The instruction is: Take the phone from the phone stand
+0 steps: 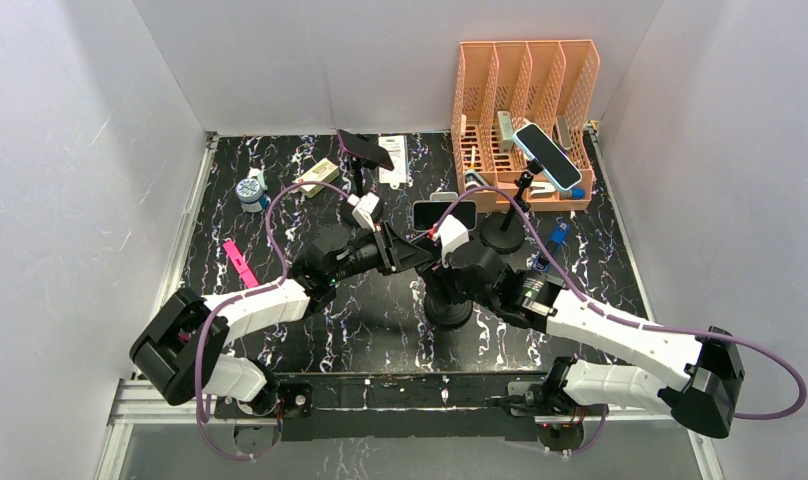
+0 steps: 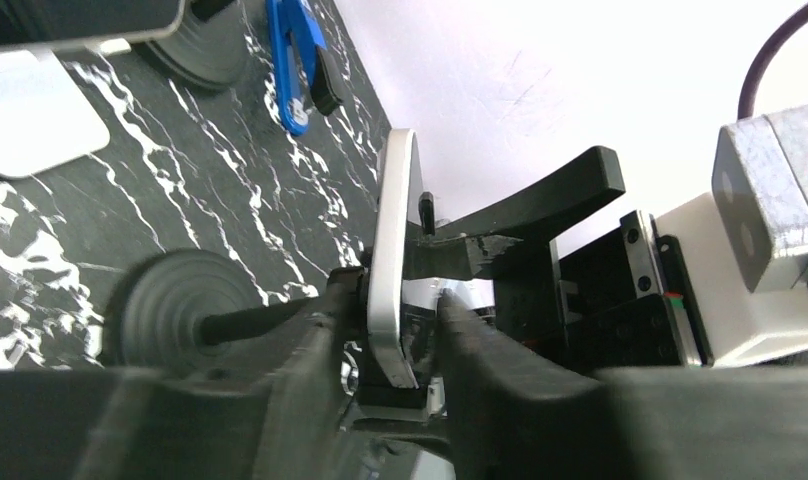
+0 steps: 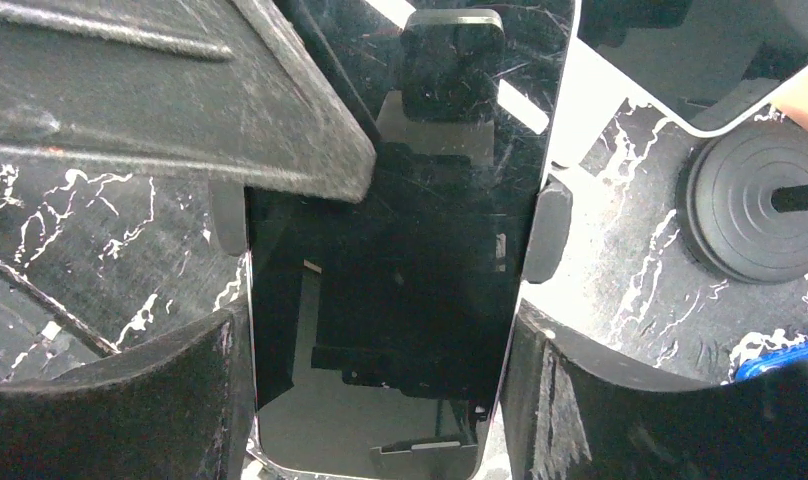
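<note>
The phone [image 1: 445, 212] sits dark-screened in a black phone stand whose round base [image 1: 448, 310] is at the table's middle. My left gripper [image 1: 417, 250] reaches in from the left. In the left wrist view it [image 2: 390, 310] is partly open around the phone's silver edge [image 2: 392, 250], by the stand's clamp; the stand base [image 2: 175, 300] lies behind. My right gripper [image 1: 450, 238] comes from the right. In the right wrist view it [image 3: 380, 400] is shut on the phone's [image 3: 390, 280] two long edges. A left finger [image 3: 180, 100] lies over the screen's upper left.
Another stand with a blue phone [image 1: 547, 157] stands at the back right, and one with a dark phone [image 1: 365, 150] at the back middle. An orange file organizer [image 1: 525, 100] is behind them. A blue clip [image 1: 558, 235], a pink item [image 1: 240, 262] and a tape roll [image 1: 250, 190] lie around.
</note>
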